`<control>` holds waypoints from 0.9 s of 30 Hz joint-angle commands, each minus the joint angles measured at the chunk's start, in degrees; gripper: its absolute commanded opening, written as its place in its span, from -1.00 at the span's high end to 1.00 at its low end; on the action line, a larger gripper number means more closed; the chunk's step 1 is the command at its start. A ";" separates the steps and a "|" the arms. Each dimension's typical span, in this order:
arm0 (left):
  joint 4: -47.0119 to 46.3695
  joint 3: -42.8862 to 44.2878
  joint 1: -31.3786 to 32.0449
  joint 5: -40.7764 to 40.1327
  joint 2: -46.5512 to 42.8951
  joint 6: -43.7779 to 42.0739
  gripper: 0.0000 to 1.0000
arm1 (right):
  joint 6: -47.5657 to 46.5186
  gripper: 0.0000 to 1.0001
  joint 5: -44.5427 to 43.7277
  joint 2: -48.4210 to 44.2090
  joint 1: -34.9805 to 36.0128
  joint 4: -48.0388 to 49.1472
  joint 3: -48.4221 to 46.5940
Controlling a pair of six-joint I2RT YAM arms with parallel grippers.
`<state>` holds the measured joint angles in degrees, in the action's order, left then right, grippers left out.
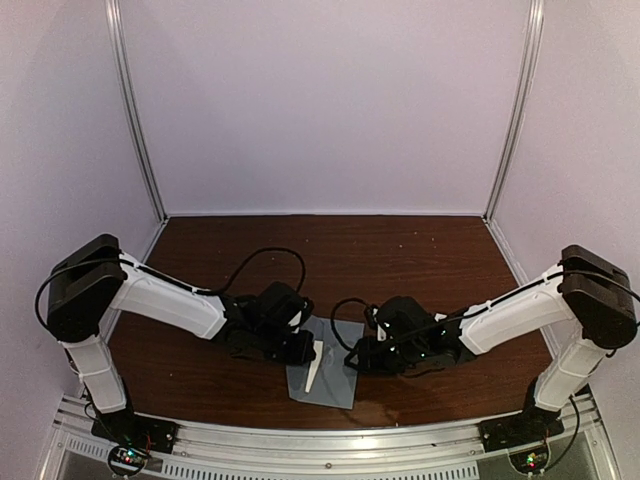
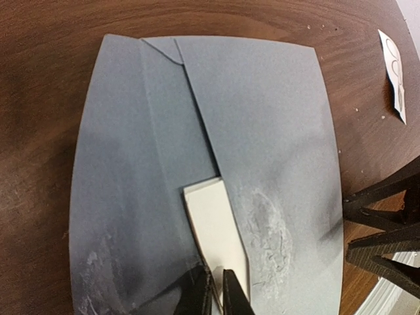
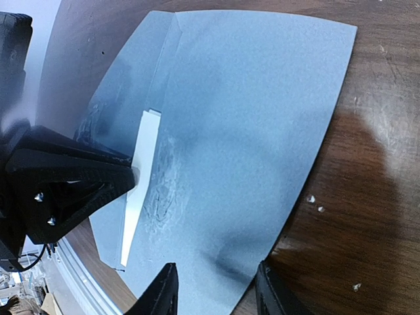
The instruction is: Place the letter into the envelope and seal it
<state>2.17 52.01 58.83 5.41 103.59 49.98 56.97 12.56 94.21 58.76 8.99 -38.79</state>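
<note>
Grey-blue envelope (image 1: 335, 385) lies flat on the table (image 1: 400, 255), at 6 o'clock by the front edge, between both arms. White letter (image 2: 213, 230) is partly slid under a diagonal fold of it (the rest sticks out). At its 9 o'clock, left end effector (image 2: 218, 296), tips pressed together, at the middle of the letter's exposed long edge. At 3 o'clock, right end effector (image 3: 216, 292), fingers spread, straddling the envelope's edge. White sticker strip (image 2: 394, 72) lies apart on the table.

Robot lab booth: plain white walls (image 1: 320, 100), aluminium frame posts (image 1: 135, 110), arms (image 1: 165, 295) bolted to wooden table (image 1: 420, 250).
</note>
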 commanded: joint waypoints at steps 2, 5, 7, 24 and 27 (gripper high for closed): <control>-1.78 0.21 0.09 2.10 2.09 -0.46 0.86 | -0.54 0.20 -0.87 1.58 0.39 -0.29 -0.59; -3.92 0.21 0.07 2.77 2.42 -0.24 0.87 | -0.57 0.20 -0.87 1.59 0.39 -0.28 -0.59; -4.42 0.22 0.12 3.14 2.66 -0.01 0.87 | -0.59 0.20 -0.89 1.59 0.39 -0.28 -0.59; -6.51 -1.49 0.76 1.89 -1.35 1.06 0.87 | -0.65 0.20 -1.58 0.37 0.39 -0.60 -0.46; -5.77 -2.25 0.76 -1.47 -7.05 -0.86 0.77 | -1.94 0.11 -1.86 -1.23 0.31 -3.03 -1.41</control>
<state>-1.96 50.78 58.85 7.27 103.55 50.85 56.82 12.47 94.26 58.76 8.99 -38.89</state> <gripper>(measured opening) 0.083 0.422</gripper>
